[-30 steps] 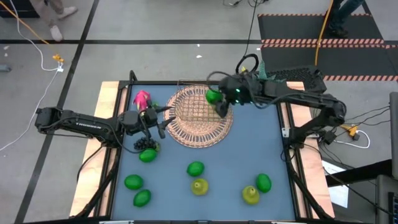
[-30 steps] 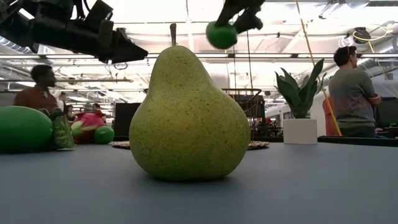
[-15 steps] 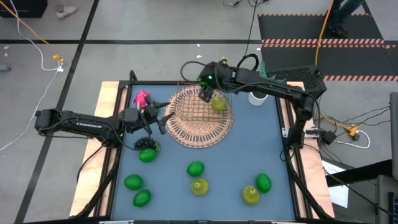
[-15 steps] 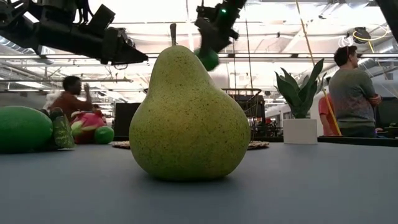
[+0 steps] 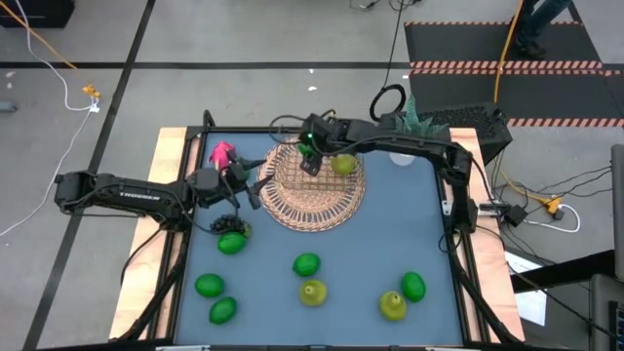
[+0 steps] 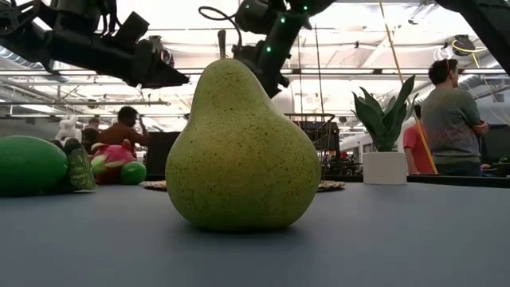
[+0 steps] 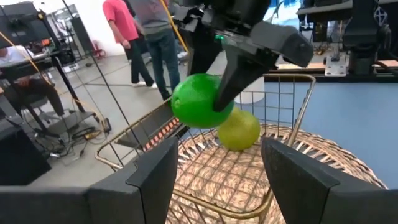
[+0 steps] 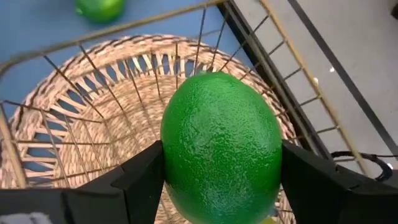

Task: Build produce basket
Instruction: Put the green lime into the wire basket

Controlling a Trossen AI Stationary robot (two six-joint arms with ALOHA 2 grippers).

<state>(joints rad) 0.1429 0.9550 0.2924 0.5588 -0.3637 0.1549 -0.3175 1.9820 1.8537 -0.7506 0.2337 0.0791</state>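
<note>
A bright green lime (image 8: 221, 146) sits in my right gripper (image 8: 224, 186), which hovers over the copper wire basket (image 8: 124, 28). The basket (image 5: 292, 180) stands on a round wicker mat (image 5: 322, 210) and holds one yellow-green pear (image 5: 343, 164). In the left wrist view the lime (image 7: 198, 109) hangs just in front of that pear (image 7: 240, 129). My left gripper (image 5: 255, 187) waits open at the mat's left edge, touching nothing. Pink dragon fruit (image 5: 222, 153) lies behind it. A grape bunch (image 5: 231, 226) and a lime (image 5: 231, 244) lie near it. My right gripper pinches the lime by two opposite sides (image 8: 171, 155) between its two fingers (image 8: 134, 183). The fingers slant down from above, as the dark finger (image 7: 236, 81) against the lime shows. The lime is lifted clear, over the basket's mesh floor.
Loose fruit lies along the table's near part: limes (image 5: 306, 263), (image 5: 209, 285), (image 5: 223, 310), (image 5: 413, 286) and pears (image 5: 312, 291), (image 5: 392, 305). A large pear (image 6: 243, 151) fills the low view. A potted plant (image 6: 382, 135) stands at the far right. People stand beyond the table.
My right gripper has carried the lime from the basket's right side toward the table's left, across the basket, and has come down; in the low view the lime has sunk behind the big pear. It has stayed shut on the lime.
</note>
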